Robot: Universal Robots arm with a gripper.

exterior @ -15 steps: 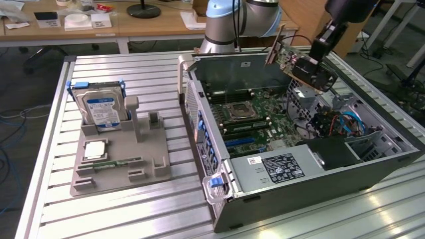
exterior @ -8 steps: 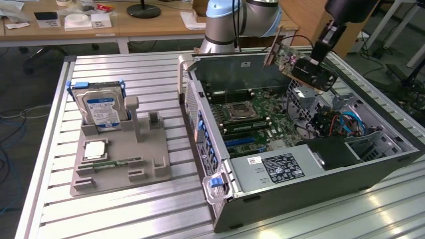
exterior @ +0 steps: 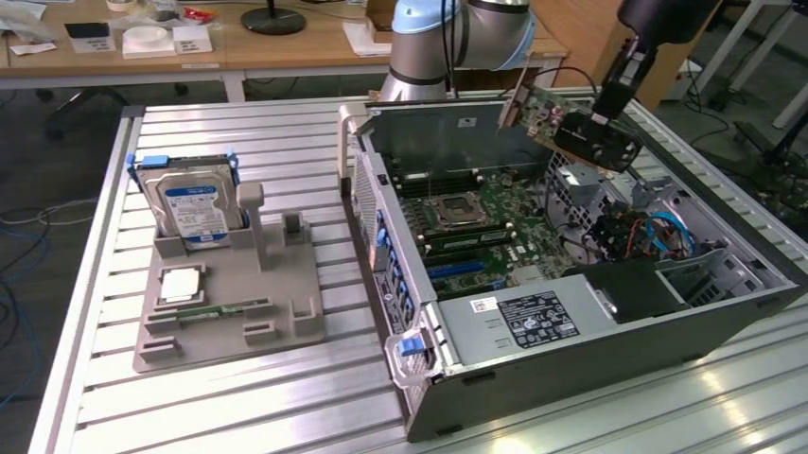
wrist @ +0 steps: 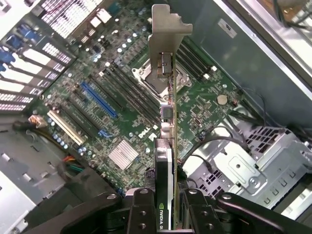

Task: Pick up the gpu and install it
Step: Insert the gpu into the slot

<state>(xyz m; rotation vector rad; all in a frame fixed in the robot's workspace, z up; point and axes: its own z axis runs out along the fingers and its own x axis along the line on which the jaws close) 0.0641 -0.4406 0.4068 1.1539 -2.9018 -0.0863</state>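
Above the motherboard [wrist: 204, 105], gpu [wrist: 165, 156] extends lengthwise from hand [wrist: 166, 202].

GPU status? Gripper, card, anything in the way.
Gripper shut on thin flat green-and-black gpu. Card held edge-on above green motherboard, not seated. Nothing seen between card and board.

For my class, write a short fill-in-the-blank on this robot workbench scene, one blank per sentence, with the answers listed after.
1. The gripper is shut on the gpu, holding it over the open ____.
2. The hard drive stands ____ in the gray holder.
3. In the exterior view, the holder sits to the ____ of the gpu.

Missing words: computer case; upright; left
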